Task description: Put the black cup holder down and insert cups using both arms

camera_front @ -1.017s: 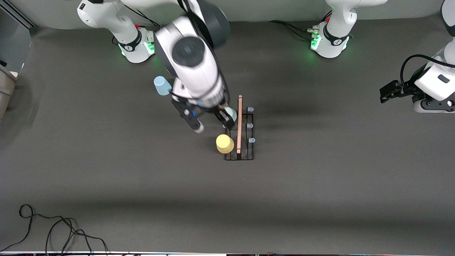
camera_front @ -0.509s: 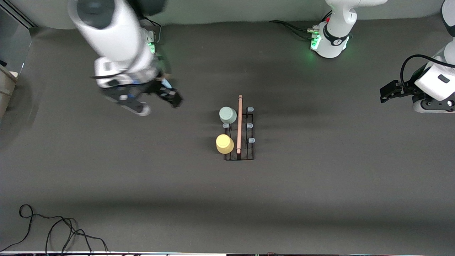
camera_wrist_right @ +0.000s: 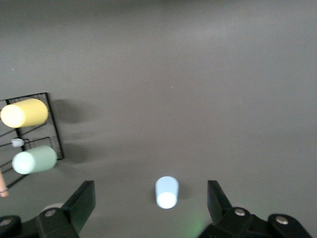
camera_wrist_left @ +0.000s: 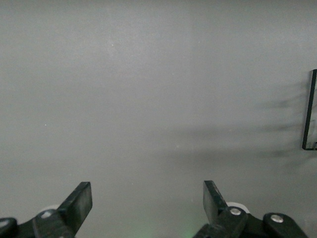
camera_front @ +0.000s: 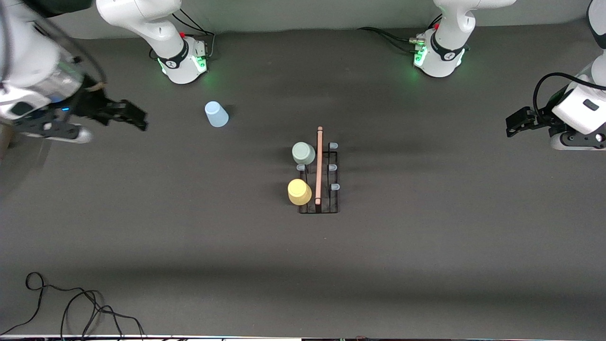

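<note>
The black cup holder (camera_front: 333,204) stands mid-table with its wooden rod handle (camera_front: 319,166). The pale mint cup (camera_front: 303,153) and the pale yellow cup (camera_front: 299,191) sit on its pegs on the side toward the right arm's end. The light blue cup (camera_front: 216,114) stands mouth-down on the table near the right arm's base. My right gripper (camera_front: 135,117) is open and empty, up over the table at the right arm's end. Its wrist view shows the blue cup (camera_wrist_right: 167,192), the mint cup (camera_wrist_right: 34,159), the yellow cup (camera_wrist_right: 25,113) and the holder (camera_wrist_right: 53,129). My left gripper (camera_front: 513,124) waits open and empty at the left arm's end.
Loose black cables (camera_front: 71,308) lie at the table corner nearest the front camera, at the right arm's end. The arm bases (camera_front: 182,59) (camera_front: 438,52) stand along the table edge farthest from the front camera. A thin black frame edge (camera_wrist_left: 309,109) shows in the left wrist view.
My right gripper has let go of the mint cup on the holder and swung away to the right arm's end of the table. The left arm has not moved.
</note>
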